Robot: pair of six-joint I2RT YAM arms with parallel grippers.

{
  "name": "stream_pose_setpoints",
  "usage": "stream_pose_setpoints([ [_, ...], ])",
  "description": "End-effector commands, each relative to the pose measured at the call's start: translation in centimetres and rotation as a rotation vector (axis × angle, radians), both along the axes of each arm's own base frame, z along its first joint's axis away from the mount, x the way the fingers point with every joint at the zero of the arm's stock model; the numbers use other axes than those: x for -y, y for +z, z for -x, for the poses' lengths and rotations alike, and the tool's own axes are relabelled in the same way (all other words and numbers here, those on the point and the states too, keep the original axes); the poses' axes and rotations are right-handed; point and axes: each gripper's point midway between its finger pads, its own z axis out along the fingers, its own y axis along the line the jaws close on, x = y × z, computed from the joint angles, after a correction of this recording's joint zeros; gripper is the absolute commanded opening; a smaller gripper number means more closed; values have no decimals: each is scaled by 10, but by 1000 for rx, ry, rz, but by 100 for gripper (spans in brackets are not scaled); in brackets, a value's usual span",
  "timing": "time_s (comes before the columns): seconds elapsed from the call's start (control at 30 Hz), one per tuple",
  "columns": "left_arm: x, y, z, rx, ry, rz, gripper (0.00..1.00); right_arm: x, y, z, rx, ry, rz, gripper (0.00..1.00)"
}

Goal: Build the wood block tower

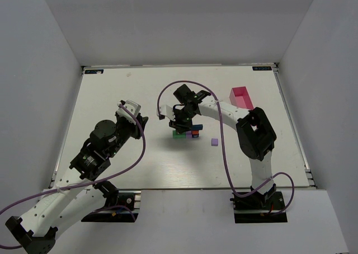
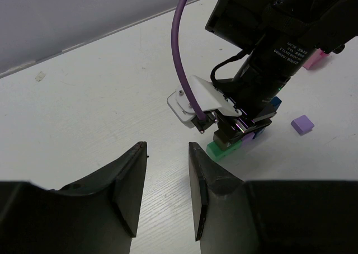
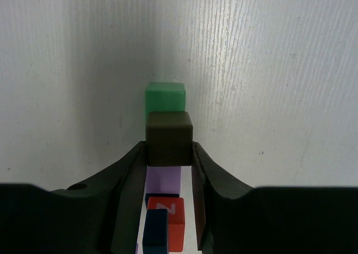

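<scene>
Counting blocks now: six in the wood block tower, which sits mid-table directly under the right gripper, and a seventh piece off on its own, a loose purple block, lying just to the right of the cluster and not touching it. In the right wrist view the six can be told apart. There is one brown block, pinched at its two sides between the right gripper's fingers. One green block lies just beyond it, with one purple block, one red-orange block and two dark blue blocks down between the fingers. Whether brown is resting on the others I can't tell. The left gripper hangs well off to the left, its fingers set slightly apart, bare table showing between them and nothing held. There is one container, the pink tray, at the far right and well apart from the tower; from above its inside shows plain pink. As for writing, the red-orange block carries a white mark, a "2" or a "Z". The white print on the right arm's wrist in the left wrist view is too small to read.
</scene>
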Motion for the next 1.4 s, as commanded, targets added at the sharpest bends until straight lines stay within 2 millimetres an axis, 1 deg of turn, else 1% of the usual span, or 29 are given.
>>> stream_pose_setpoints([
  [0.0, -2, 3, 0, 15, 5, 10, 46, 2, 5, 7, -10, 2, -8, 31],
  [0.13, -2, 3, 0, 15, 5, 10, 46, 2, 4, 8, -10, 6, -6, 37],
  [0.23, -2, 3, 0, 15, 5, 10, 46, 3, 3, 7, -14, 3, -3, 38],
  [0.27, -2, 3, 0, 15, 5, 10, 46, 4, 4, 7, -12, 3, -4, 41],
  [0.3, -2, 3, 0, 15, 5, 10, 46, 4, 4, 8, -12, 6, -3, 41],
  [0.37, -2, 3, 0, 15, 5, 10, 46, 4, 5, 8, -13, 5, -4, 47],
  [0.43, -2, 3, 0, 15, 5, 10, 46, 5, 5, 9, -13, 6, -4, 48],
  [0.53, -2, 3, 0, 15, 5, 10, 46, 5, 4, 9, -13, 8, -1, 54],
  [0.63, -2, 3, 0, 15, 5, 10, 46, 5, 4, 9, -12, 7, -3, 71],
  [0.67, -2, 3, 0, 15, 5, 10, 46, 5, 6, 10, -12, 7, -3, 90],
  [0.9, -2, 3, 0, 15, 5, 10, 46, 0, 14, 8, 2, 6, -28, 90],
  [1.07, -2, 3, 0, 15, 5, 10, 46, -6, 30, 7, 17, 1, -67, 90],
  [1.1, -2, 3, 0, 15, 5, 10, 46, -8, 41, 7, 28, 5, -92, 90],
  [1.17, 0, 5, 0, 22, -6, 17, 46, -11, 50, 6, 37, -1, -113, 90],
  [1.2, -2, 5, 2, 32, -7, 11, 46, -10, 63, 4, 55, -6, -135, 90],
  [1.23, -1, 10, 5, 48, -21, 25, 46, -11, 67, 4, 60, -8, -146, 90],
  [1.27, 1, 12, 7, 60, -34, 37, 46, -12, 77, 3, 76, -11, -162, 90],
  [1.3, -1, 9, 8, 65, -35, 29, 46, -10, 83, 1, 88, -18, -173, 90],
  [1.33, 1, 20, 13, 97, -59, 55, 46, -11, 91, 1, 101, -24, -185, 90],
  [1.37, 1, 22, 14, 117, -69, 57, 46, -9, 100, 0, 121, -32, -198, 90],
])
